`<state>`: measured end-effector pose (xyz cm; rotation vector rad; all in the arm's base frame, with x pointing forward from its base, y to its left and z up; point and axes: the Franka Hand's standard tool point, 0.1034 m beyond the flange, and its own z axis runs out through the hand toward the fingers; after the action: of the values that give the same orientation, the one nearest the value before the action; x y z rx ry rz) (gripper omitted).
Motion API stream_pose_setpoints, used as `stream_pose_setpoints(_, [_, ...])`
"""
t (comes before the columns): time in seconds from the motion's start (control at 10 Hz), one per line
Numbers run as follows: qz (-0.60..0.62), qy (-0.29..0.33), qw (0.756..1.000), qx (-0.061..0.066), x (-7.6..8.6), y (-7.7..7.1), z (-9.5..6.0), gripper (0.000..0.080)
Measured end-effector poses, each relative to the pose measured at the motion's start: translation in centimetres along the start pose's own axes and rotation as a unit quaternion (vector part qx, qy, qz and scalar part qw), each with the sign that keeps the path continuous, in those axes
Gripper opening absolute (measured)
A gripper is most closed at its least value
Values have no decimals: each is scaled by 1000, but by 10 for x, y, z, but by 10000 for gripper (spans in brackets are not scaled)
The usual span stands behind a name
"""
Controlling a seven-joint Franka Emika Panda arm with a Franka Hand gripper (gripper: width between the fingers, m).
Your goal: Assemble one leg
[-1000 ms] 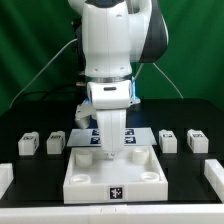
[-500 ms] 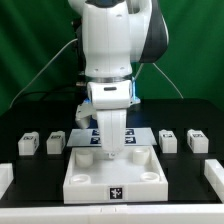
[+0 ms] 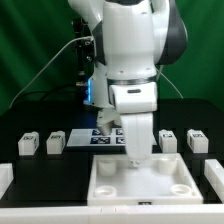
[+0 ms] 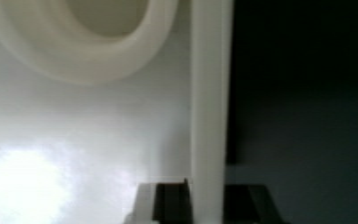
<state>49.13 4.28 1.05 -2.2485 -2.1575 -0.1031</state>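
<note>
Surface: a black tabletop [image 3: 50,185], matte, in front of a plain green backdrop [image 3: 30,50].

The marker board [image 3: 103,138] lies flat at the far centre, partly hidden behind the arm [image 3: 135,50].

Task parts: a leg [image 3: 28,144] and a second leg [image 3: 55,141] lie on the exterior view's left. A third leg [image 3: 168,141] and a fourth leg [image 3: 197,141] lie on its right. All four are on their sides in one far row, ends facing the camera, none touching another and none held.

The white square tray [image 3: 110,192] lies near, right of centre, with its raised rim upward. Its far edge is just near of the leg row.

White blocks sit at the left edge [image 3: 5,176] and the right edge [image 3: 213,176] of the tabletop.

The arm reaches straight down to the tray's far rim. In the wrist view the dark fingers [image 4: 163,205] sit one on each side of the rim's upright wall [image 4: 208,120], pinching it. A raised round socket [image 4: 87,30] shows on the tray floor on one side of the wall, and dark tabletop on the other.
</note>
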Motion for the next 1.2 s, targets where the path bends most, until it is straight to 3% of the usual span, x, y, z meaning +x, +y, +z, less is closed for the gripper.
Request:
stream_pose_setpoints(0.3, [2, -2, 1000, 16, 23, 3, 1, 59])
stream_pose_setpoints(0.5, [2, -4, 1000, 24, 26, 3, 2, 59])
stream_pose_setpoints(1.0, [-3, -7, 1000, 22, 26, 4, 2, 59])
stream_pose_setpoints(1.1, [-3, -7, 1000, 23, 25, 3, 3, 179])
stream_pose_setpoints(1.2, [-2, -7, 1000, 23, 25, 3, 3, 179])
